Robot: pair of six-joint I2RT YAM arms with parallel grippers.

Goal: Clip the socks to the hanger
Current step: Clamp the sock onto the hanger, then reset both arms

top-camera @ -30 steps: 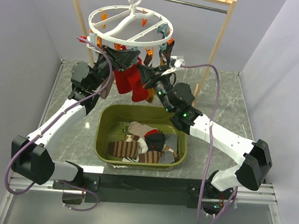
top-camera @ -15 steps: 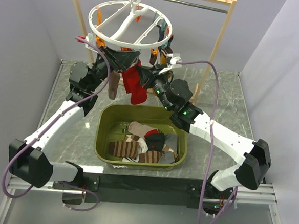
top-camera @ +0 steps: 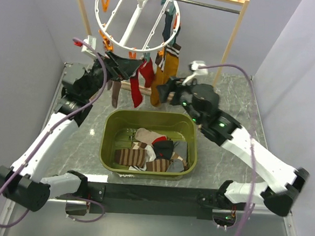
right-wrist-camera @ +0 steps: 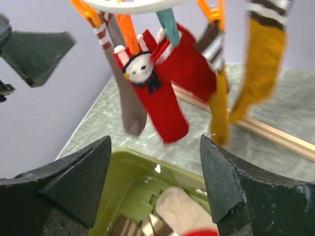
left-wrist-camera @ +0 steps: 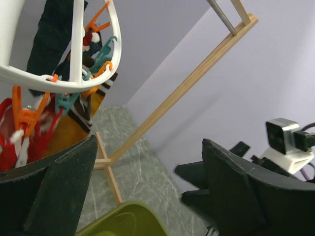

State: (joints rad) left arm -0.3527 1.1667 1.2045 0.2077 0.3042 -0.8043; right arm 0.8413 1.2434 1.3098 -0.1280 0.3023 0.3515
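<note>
Hanger (top-camera: 137,19) hangs tilted, socks (top-camera: 147,73) clipped beneath it, more in the bin (top-camera: 108,141) below. The left gripper (top-camera: 123,67) and right gripper (top-camera: 166,91) gape empty beside its lower rim; a bump could rock it and shake socks loose.

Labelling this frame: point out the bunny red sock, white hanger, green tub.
bunny red sock (right-wrist-camera: 165,110), right wrist view, leg below the face.
white hanger (left-wrist-camera: 29,77), left wrist view, ring rim.
green tub (top-camera: 146,119), top view, far wall.

Hanger (top-camera: 133,20) glossy white plastic; socks (right-wrist-camera: 165,105) matt cloth; rack (top-camera: 230,45) pale wood, rod (left-wrist-camera: 222,18) metal; tub (top-camera: 147,116) smooth plastic.
</note>
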